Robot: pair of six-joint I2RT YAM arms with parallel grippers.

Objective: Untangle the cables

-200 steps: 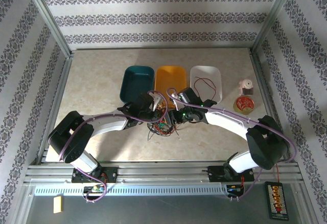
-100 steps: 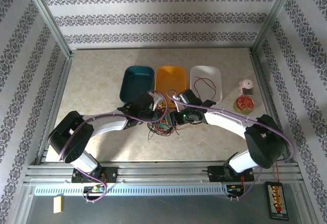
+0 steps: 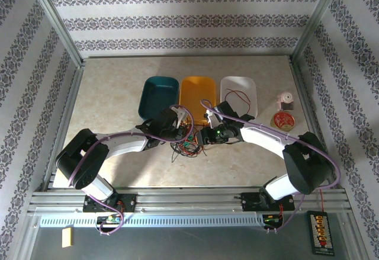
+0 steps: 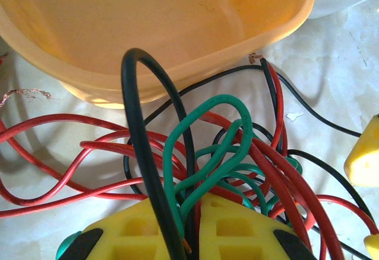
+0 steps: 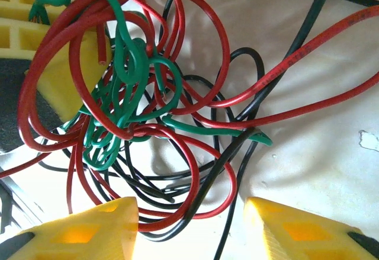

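Orange tray [image 3: 198, 88] crowds the far side of the cables [image 3: 186, 146], which I see knotted on the counter [image 3: 112, 106] between both arms, no clear long axis. Left wrist view: left jaws pinched on black and green loops arching toward that tray. Right wrist view: right jaws stand apart, straddling red and black strands.
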